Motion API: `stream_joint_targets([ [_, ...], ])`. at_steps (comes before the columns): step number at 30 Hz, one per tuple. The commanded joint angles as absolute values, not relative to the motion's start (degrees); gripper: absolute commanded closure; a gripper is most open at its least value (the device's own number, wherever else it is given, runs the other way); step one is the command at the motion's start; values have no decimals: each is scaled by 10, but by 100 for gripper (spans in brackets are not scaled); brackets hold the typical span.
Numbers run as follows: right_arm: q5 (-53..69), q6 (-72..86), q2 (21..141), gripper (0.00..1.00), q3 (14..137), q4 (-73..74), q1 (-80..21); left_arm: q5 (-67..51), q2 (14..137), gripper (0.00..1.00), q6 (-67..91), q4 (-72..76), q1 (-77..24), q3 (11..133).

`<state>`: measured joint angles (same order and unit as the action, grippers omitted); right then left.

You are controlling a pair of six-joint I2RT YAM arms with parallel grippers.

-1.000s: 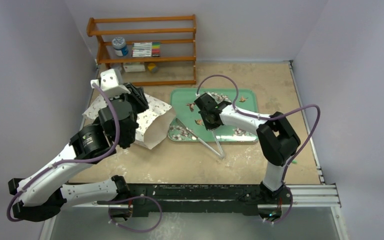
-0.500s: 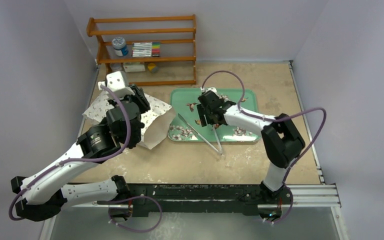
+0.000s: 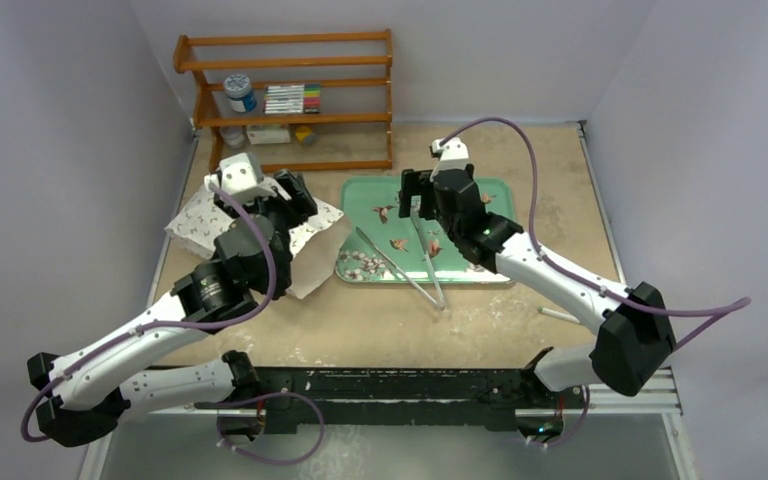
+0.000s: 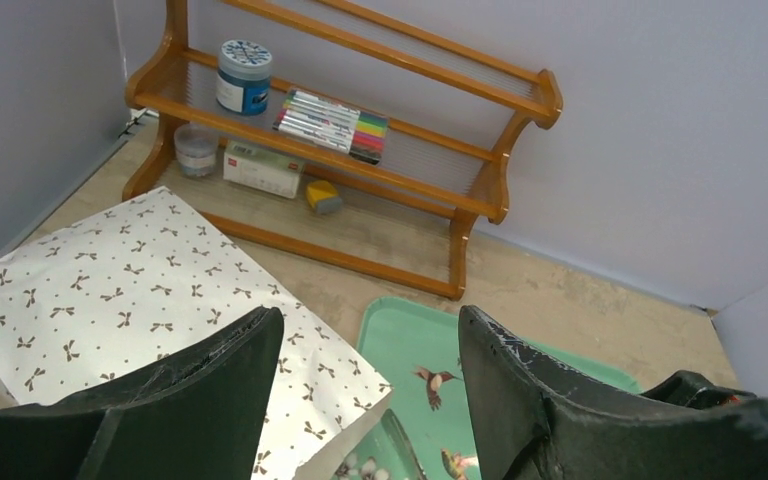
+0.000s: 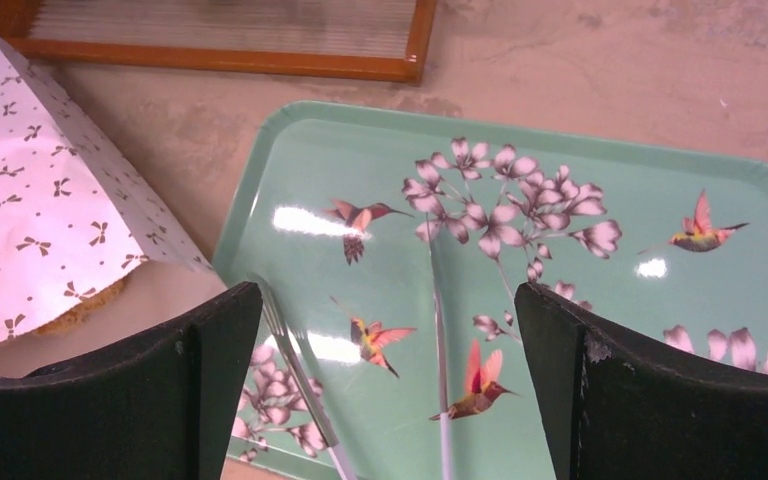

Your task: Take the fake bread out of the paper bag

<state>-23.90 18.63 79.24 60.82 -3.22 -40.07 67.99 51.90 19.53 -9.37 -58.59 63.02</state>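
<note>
With our left fingers [image 4: 225, 375] and right fingers [image 5: 210, 345] both gaping empty, we should reach low into the white bow-printed paper bag [image 5: 30, 200], at the tan worktop's [image 3: 550, 170] nine o'clock, where golden-brown toy bread [image 5: 85, 305] peeks.

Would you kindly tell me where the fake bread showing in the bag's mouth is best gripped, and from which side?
Probably its exposed lumpy edge: only that part of the fake bread peeks from under the printed top panel of the paper bag. Come in low from the mouth side, which faces the green tray, since paper covers the rest.
</note>
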Motion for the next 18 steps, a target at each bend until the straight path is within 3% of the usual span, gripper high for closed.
stream_joint_targets([
  [1, -213, 189, 795, 0, 606, -37, -400, 707, 528, 35, 181, -74, -588, 655],
  [12, -161, 200, 797, 0, 525, 35, -431, 751, 532, 35, 215, -137, -588, 675],
  [18, -168, 213, 820, 0, 509, 53, -462, 753, 536, 26, 222, -149, -588, 678],
])
